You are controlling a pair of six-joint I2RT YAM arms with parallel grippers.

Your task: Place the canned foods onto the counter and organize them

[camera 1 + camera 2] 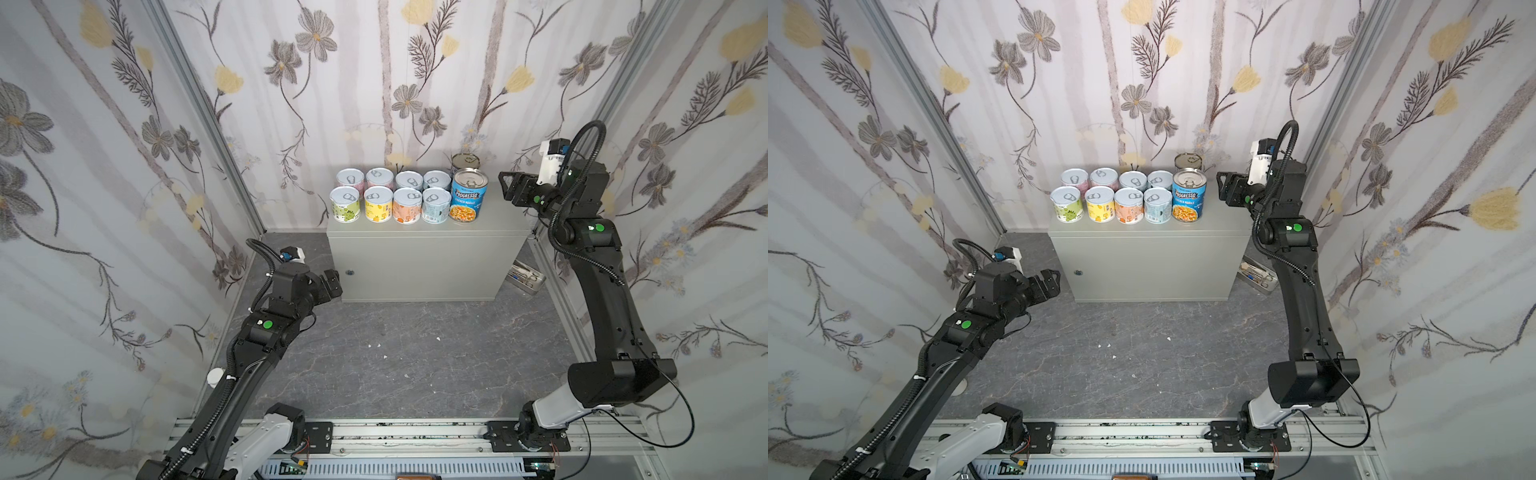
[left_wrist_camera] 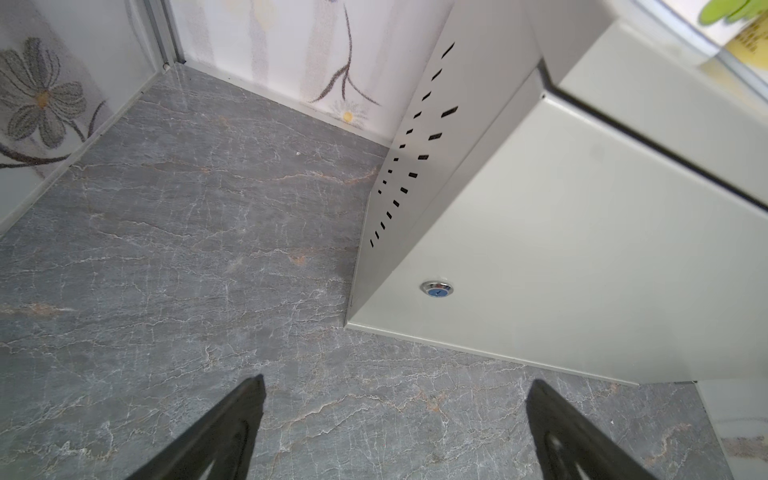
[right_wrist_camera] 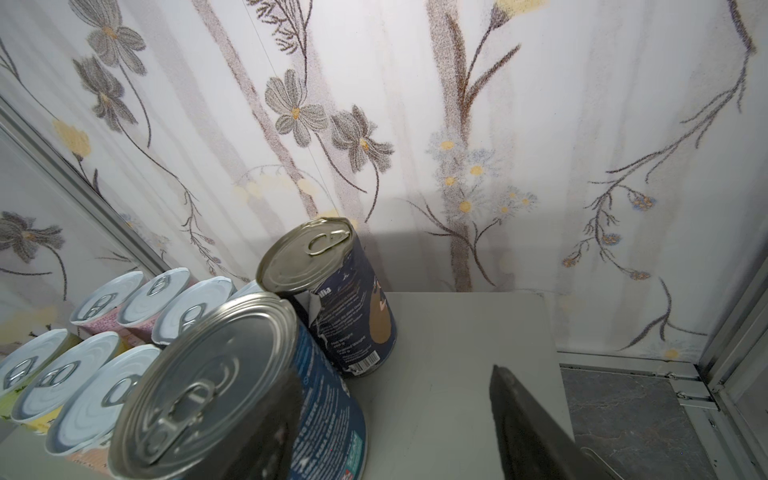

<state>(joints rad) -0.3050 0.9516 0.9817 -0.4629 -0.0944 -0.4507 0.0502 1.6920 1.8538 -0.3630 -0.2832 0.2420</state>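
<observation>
Right wrist view shows right gripper [image 3: 395, 380] parted and empty beside Progresso can [image 3: 232, 374] on counter [image 3: 457, 332]; left gripper [image 2: 397, 380] gapes wide over floor [image 2: 166, 249].

We see the counter [image 1: 419, 266], a pale grey-green metal box with a flat top and a small round lock on its front, just above the middle of both top views. Ten cans [image 1: 1129, 205] stand upright on the left and middle of its top. Eight short ones with silver pull-tab lids form two close rows of four. In front, from left to right, are the green can [image 1: 345, 204], yellow can [image 1: 378, 204], orange can [image 1: 407, 206] and pale blue can [image 1: 436, 205]. The back row [image 1: 379, 178] shows mostly lids. To their right stands the taller blue Progresso can [image 1: 468, 195], with the dark navy can [image 1: 465, 161] behind it.
</observation>
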